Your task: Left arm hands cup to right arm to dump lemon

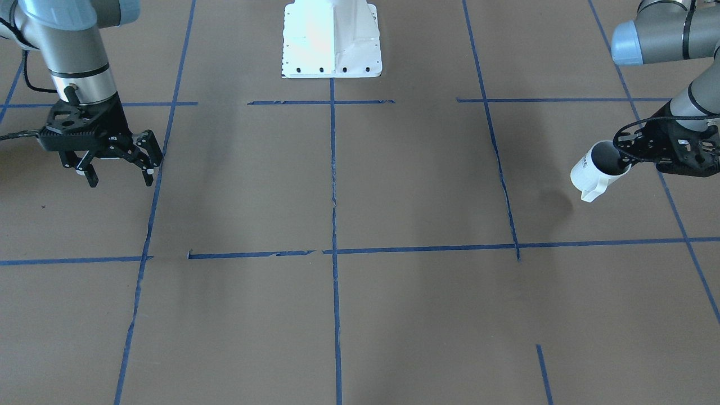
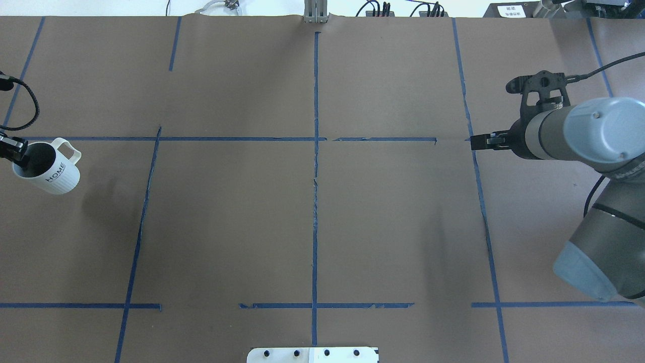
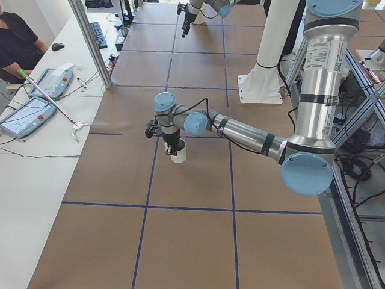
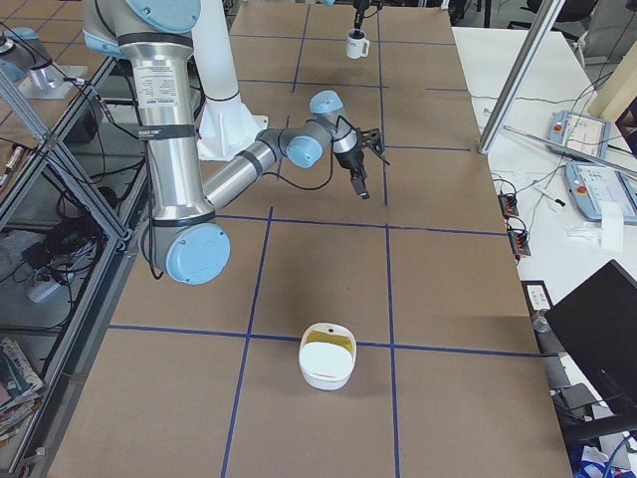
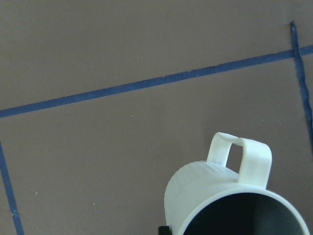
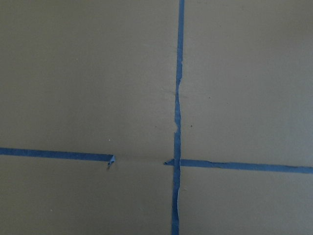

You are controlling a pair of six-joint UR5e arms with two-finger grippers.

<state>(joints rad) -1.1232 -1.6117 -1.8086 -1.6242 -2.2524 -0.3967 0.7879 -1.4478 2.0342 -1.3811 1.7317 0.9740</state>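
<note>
Now, left tool (image 1: 625,161) clamped on cup (image 1: 596,169) rim, one finger inside grey mouth, handle on side away from tool. We see cup tilted, its shadow apart beneath it: clear of counter (image 1: 337,315), we judge. Lemon unseen; cup interior too dark to tell. Right tool (image 1: 121,180) spread wide, empty, well apart across counter. We read step as lowering cup to set it down. Next move calls for cup set down on left tool's own side and released.
</note>
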